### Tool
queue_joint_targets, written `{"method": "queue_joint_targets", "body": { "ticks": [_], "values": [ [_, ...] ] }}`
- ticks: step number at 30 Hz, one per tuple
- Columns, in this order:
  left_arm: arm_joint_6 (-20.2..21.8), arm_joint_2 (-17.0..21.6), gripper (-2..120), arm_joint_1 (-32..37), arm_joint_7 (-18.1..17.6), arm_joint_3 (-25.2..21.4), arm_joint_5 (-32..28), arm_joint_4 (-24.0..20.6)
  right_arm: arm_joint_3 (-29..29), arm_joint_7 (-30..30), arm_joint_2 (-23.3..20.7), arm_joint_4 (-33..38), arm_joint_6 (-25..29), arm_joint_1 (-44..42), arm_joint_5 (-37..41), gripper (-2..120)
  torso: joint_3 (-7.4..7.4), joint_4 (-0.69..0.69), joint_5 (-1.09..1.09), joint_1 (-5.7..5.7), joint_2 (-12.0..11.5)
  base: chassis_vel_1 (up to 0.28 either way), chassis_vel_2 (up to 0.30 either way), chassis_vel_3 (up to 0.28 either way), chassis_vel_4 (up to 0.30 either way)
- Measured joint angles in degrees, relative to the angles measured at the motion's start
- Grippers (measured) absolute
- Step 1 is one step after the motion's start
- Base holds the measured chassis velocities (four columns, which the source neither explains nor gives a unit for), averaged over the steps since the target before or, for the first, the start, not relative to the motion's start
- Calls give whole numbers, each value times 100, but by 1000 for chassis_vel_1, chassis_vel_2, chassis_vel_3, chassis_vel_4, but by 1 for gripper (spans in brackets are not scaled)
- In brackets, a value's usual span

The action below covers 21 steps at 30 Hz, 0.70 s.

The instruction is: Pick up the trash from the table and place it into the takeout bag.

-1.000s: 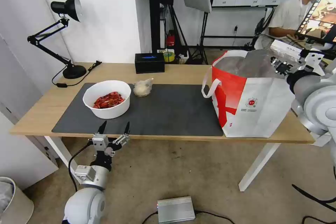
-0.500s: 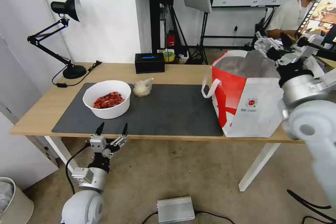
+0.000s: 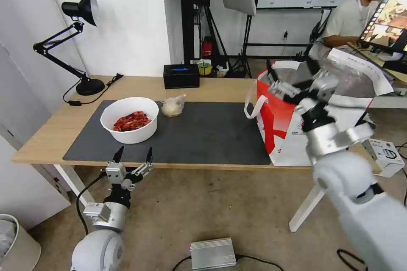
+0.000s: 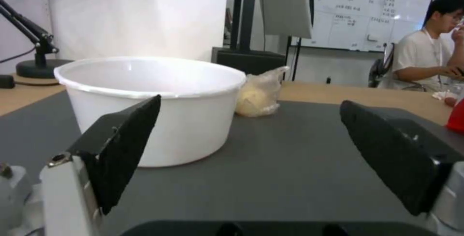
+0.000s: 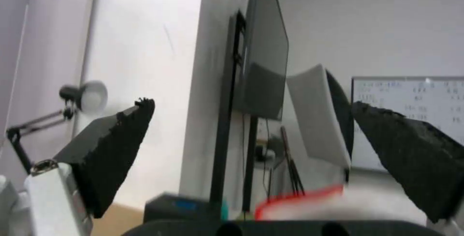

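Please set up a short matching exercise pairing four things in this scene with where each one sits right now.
Things:
1. white bowl of red shells
2. small clear bag
3. takeout bag
4. left gripper

Places:
A. at the table's right end
B. above the table's front edge, fingers open
C. on the grey mat's left part
D. just right of the bowl, at the mat's far edge

Pairs: 1-C, 2-D, 3-A, 4-B
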Motion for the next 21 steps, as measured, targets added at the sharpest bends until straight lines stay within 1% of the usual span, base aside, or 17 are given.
{"method": "queue_joint_targets", "body": {
  "ticks": [1,2,5,6,8,9,11,13,15,17,21],
  "values": [
    [0,-3,100,-15,-3,-11,-1,13,-33,-17,131,-53,45,-131,-167,100,0,0,-1,0,0,0,0,0,0],
    [0,-3,100,-15,-3,-11,-1,13,-33,-17,131,-53,45,-131,-167,100,0,0,-1,0,0,0,0,0,0],
    [-1,-15,100,-44,-4,-26,-2,35,-97,-29,552,-247,153,-520,-772,99,0,0,-1,0,0,0,0,0,0],
    [-1,-15,100,-44,-4,-26,-2,35,-97,-29,552,-247,153,-520,-772,99,0,0,-1,0,0,0,0,0,0],
    [-5,-39,100,-51,-4,-27,-1,44,-117,23,908,-413,270,-839,-1194,99,0,0,0,0,1,0,0,0,0],
    [-5,-39,100,-51,-4,-27,-1,44,-117,23,908,-413,270,-839,-1194,99,0,0,0,0,1,0,0,0,0],
    [-12,-68,100,-51,0,-21,6,46,-153,105,1197,-554,392,-1108,-1455,99,0,0,-1,0,0,0,0,0,0],
    [-13,-73,100,-51,1,-20,8,47,-154,119,1252,-582,418,-1160,-1504,100,0,0,-1,0,0,0,0,0,0],
    [-13,-78,100,-51,4,-19,13,46,-143,163,1535,-698,523,-1411,-1708,100,0,0,-1,0,0,0,0,0,0],
    [-14,-77,100,-50,10,-28,25,46,-122,193,1707,-730,533,-1541,-1795,100,0,0,-1,0,1,0,0,0,0],
    [-14,-69,100,-29,33,-42,66,52,-127,210,1856,-752,533,-1660,-1915,100,0,0,-1,0,0,0,0,0,0]
  ]
}}
